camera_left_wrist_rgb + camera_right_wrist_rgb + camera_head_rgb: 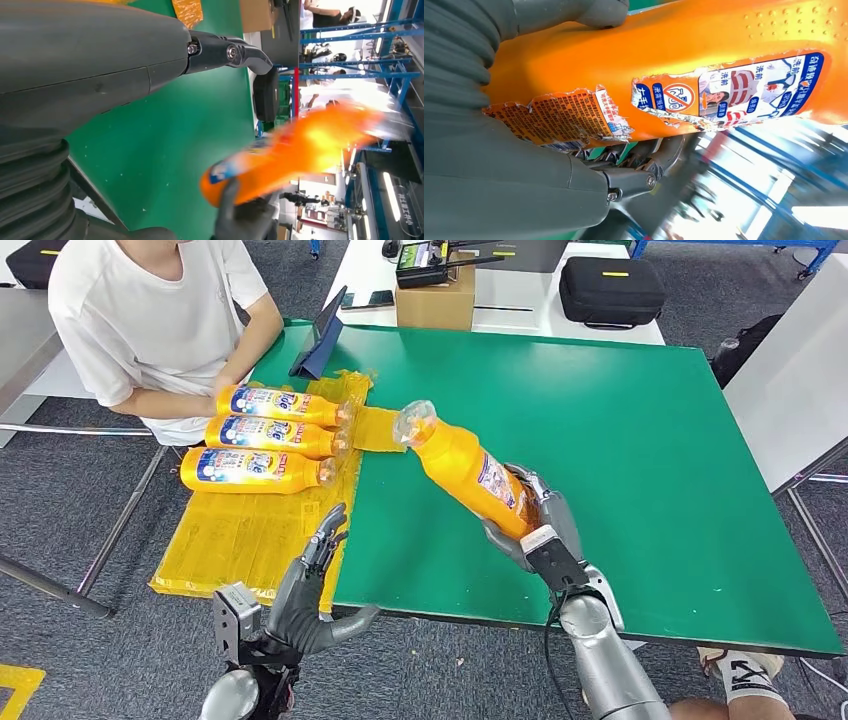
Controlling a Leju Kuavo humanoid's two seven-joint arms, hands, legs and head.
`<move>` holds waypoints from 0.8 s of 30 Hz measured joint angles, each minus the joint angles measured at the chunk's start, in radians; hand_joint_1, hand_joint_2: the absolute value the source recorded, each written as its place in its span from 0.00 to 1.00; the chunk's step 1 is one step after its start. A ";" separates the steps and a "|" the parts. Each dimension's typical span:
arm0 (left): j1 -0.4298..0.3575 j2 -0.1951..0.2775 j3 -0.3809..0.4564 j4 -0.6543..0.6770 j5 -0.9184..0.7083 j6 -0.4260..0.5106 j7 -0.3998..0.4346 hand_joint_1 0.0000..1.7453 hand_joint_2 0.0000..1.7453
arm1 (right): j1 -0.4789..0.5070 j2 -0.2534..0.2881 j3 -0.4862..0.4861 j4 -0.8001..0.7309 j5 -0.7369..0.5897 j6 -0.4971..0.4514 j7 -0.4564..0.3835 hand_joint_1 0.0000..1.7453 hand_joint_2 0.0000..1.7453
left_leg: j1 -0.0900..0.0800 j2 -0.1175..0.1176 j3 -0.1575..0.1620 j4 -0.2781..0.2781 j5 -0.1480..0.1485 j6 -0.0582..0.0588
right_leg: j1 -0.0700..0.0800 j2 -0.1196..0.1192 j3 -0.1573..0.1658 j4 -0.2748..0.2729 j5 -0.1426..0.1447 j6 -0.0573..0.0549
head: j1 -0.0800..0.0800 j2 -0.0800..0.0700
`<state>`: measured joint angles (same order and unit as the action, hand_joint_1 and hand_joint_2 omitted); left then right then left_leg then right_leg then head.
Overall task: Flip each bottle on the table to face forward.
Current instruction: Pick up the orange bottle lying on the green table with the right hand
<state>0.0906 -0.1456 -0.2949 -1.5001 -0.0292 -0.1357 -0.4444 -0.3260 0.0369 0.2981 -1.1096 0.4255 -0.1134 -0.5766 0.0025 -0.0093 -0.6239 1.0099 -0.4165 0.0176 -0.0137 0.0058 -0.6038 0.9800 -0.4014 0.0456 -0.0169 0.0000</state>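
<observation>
Head view: the right hand (535,525) grips an orange bottle (470,472) by its base end, holding it tilted above the green counter (640,460), clear cap pointing away toward the yellow mat (250,530). Three like bottles (265,436) lie side by side on that mat, labels up, just in front of a seated person (160,320). The left hand (315,570) hovers at the counter's near edge beside the mat, fingers apart, holding nothing. Judgement: the bottle looks like smooth, fairly stiff plastic, probably slippery and of moderate weight if filled; a full wrap round the wide body suits it better than the narrow neck. Left wrist view: the left hand's thumb (227,52) is extended over the counter, clear of everything; the held bottle appears blurred beyond it. Right wrist view: the right hand's fingers (634,175) and thumb close on opposite sides of the bottle's body; a torn back label (569,117) faces the camera, so the grip partly sits on loose paper, a possible slip point.
</observation>
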 joint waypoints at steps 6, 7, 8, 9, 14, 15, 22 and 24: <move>-0.002 0.005 -0.029 0.001 -0.003 -0.033 0.004 0.00 1.00 | 0.045 0.066 -0.006 -0.140 -0.059 0.006 -0.058 1.00 1.00 | 0.000 0.000 0.000 0.000 0.000 0.000 | 0.000 0.000 0.000 0.000 0.000 0.000 | 0.000 0.000; -0.002 0.005 -0.034 0.001 -0.003 -0.040 0.001 0.00 1.00 | 0.051 0.075 -0.005 -0.157 -0.068 0.016 -0.063 1.00 1.00 | 0.000 0.000 0.000 0.000 0.000 0.000 | 0.000 0.000 0.000 0.000 0.000 0.000 | 0.000 0.000; -0.002 0.005 -0.038 0.001 -0.003 -0.046 -0.004 0.00 1.00 | 0.056 0.083 -0.003 -0.171 -0.077 0.029 -0.065 1.00 1.00 | 0.000 0.000 0.000 0.000 0.000 0.000 | 0.000 0.000 0.000 0.000 0.000 0.000 | 0.000 0.000; -0.003 0.005 -0.042 0.000 -0.004 -0.052 -0.014 0.00 1.00 | 0.058 0.091 0.003 -0.180 -0.083 0.046 -0.065 1.00 1.00 | 0.000 0.000 0.000 0.000 0.000 0.000 | 0.000 0.000 0.000 0.000 0.000 0.000 | 0.000 0.000; -0.015 0.004 -0.059 -0.021 -0.010 -0.076 -0.063 0.00 1.00 | 0.060 0.122 0.055 -0.186 -0.089 0.118 -0.064 1.00 1.00 | 0.000 0.000 0.000 0.000 0.000 0.000 | 0.000 0.000 0.000 0.000 0.000 0.000 | 0.000 0.000; -0.018 0.004 -0.062 -0.024 -0.008 -0.080 -0.067 0.00 1.00 | 0.060 0.126 0.064 -0.185 -0.090 0.124 -0.067 1.00 1.00 | 0.000 0.000 0.000 0.000 0.000 0.000 | 0.000 0.000 0.000 0.000 0.000 0.000 | 0.000 0.000; -0.063 -0.009 -0.073 -0.051 0.019 -0.091 -0.112 0.00 1.00 | 0.058 0.167 0.159 -0.135 -0.087 0.183 -0.088 1.00 1.00 | 0.000 0.000 0.000 0.000 0.000 0.000 | 0.000 0.000 0.000 0.000 0.000 0.000 | 0.000 0.000; -0.075 -0.012 -0.075 -0.060 0.030 -0.092 -0.119 0.00 1.00 | 0.055 0.180 0.192 -0.111 -0.087 0.185 -0.089 1.00 1.00 | 0.000 0.000 0.000 0.000 0.000 0.000 | 0.000 0.000 0.000 0.000 0.000 0.000 | 0.000 0.000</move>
<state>0.0157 -0.1575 -0.3699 -1.5604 0.0012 -0.2274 -0.5630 -0.2714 0.2168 0.4901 -1.2205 0.3381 0.0719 -0.6656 0.0026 -0.0094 -0.6240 1.0098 -0.4162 0.0175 -0.0136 0.0057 -0.6041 0.9803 -0.4015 0.0454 -0.0170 0.0000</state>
